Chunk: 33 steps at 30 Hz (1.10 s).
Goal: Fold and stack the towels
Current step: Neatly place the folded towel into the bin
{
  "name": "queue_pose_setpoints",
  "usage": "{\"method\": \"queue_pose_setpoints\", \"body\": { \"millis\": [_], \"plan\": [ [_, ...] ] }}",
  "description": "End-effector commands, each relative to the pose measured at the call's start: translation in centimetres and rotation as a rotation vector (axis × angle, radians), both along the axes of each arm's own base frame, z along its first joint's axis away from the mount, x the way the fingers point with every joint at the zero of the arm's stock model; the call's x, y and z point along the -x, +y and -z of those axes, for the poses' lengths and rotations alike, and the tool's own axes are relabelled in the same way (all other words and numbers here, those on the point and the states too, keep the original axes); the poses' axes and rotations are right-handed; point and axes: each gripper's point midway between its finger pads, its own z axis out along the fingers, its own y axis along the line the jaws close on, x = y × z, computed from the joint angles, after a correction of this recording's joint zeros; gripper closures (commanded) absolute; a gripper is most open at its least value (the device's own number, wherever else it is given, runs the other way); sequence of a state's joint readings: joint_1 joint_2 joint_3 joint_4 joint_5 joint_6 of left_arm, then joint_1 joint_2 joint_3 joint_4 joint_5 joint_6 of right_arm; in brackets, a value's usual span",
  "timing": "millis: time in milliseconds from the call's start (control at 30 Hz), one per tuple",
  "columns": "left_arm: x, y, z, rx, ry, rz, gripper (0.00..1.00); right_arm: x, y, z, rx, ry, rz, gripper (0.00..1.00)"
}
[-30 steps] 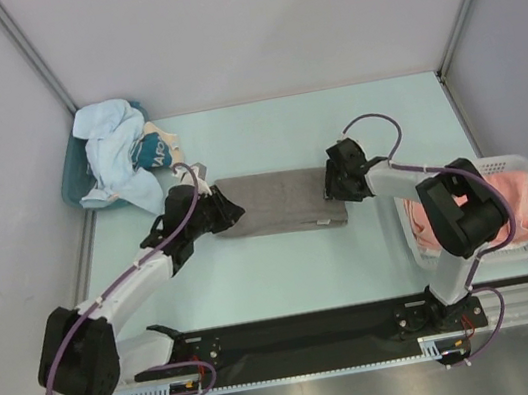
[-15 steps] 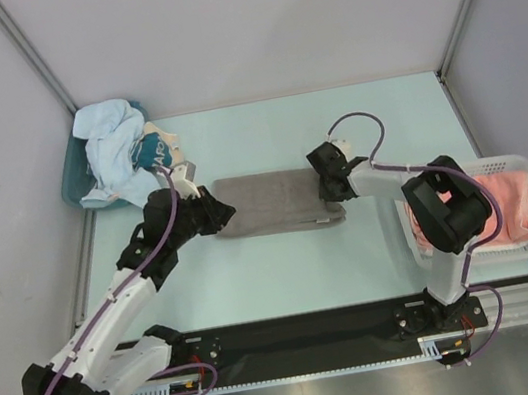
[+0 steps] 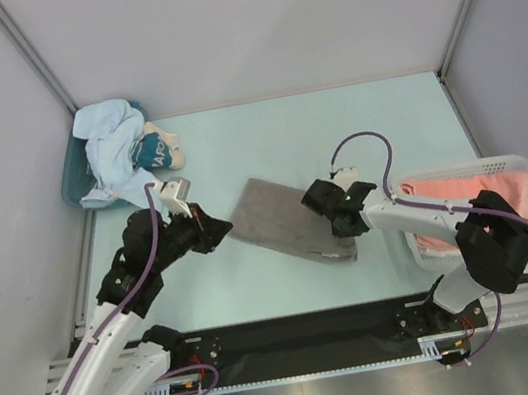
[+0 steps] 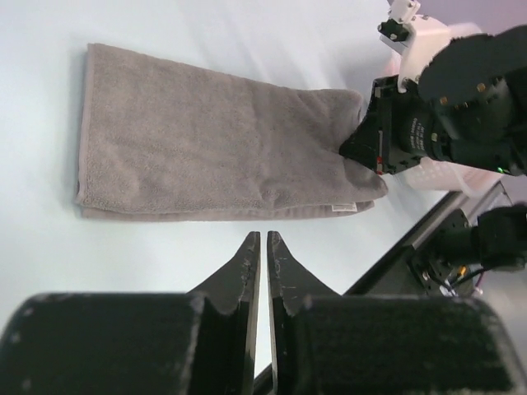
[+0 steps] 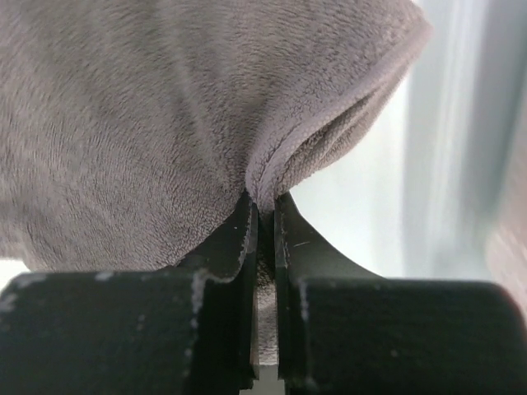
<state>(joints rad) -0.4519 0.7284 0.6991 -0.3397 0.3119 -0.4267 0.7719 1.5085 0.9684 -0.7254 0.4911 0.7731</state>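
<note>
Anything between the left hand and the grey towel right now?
Only a bare strip of table. The left wrist view shows the left hand, shut, just short of the grey towel, not touching it.

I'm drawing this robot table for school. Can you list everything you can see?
folded grey terry cloth towel: one, grey, middle of the table, lying slantwise.
crumpled light blue terry cloth towel: one, light blue, heaped over the bin.
teal plastic bin: one, teal, far left corner.
small teal bundle with white print: one, teal and white, beside the bin.
salmon-pink terry cloth towel: one, pink, inside the basket.
white slotted plastic basket: one, white, right edge.
pale green table: one, pale green, under everything.
left end effector: one, black, shut, holding nothing, near the grey towel's left end.
right end effector: one, black, shut on the grey towel's right end.
</note>
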Motion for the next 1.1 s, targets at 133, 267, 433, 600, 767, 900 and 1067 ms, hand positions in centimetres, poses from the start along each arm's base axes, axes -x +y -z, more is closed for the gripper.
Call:
{"method": "queue_pose_setpoints", "body": {
  "millis": [133, 267, 433, 600, 767, 900, 1067],
  "plan": [
    [2.6, -0.4, -0.1, 0.001, -0.023, 0.117, 0.9, 5.6, -5.3, -5.4, 0.19, -0.047, 0.086, 1.0],
    [3.3, -0.9, -0.6, 0.026, -0.033, 0.154, 0.9, 7.2, -8.3, -7.3, 0.242, -0.05, 0.108, 1.0],
    [3.6, -0.9, -0.9, 0.027, -0.043, 0.173, 0.91, 6.3, -10.5, -9.2, 0.224, -0.079, 0.147, 1.0],
    [3.9, -1.2, -0.9, 0.03, -0.047, 0.2, 0.91, 4.7, -11.5, -8.8, 0.132, -0.038, 0.182, 1.0],
    [4.1, -1.4, -0.9, 0.036, -0.05, 0.22, 0.92, 3.2, -13.6, -9.9, 0.05, -0.064, 0.24, 1.0],
    [4.2, -1.7, -0.9, 0.045, -0.048, 0.238, 0.93, 2.1, -15.1, -10.9, 0.007, -0.069, 0.277, 1.0],
    [4.5, -1.7, -0.3, 0.044, -0.057, 0.242, 0.93, 0.7, -17.3, -12.5, 0.04, -0.089, 0.298, 1.0]
  ]
}}
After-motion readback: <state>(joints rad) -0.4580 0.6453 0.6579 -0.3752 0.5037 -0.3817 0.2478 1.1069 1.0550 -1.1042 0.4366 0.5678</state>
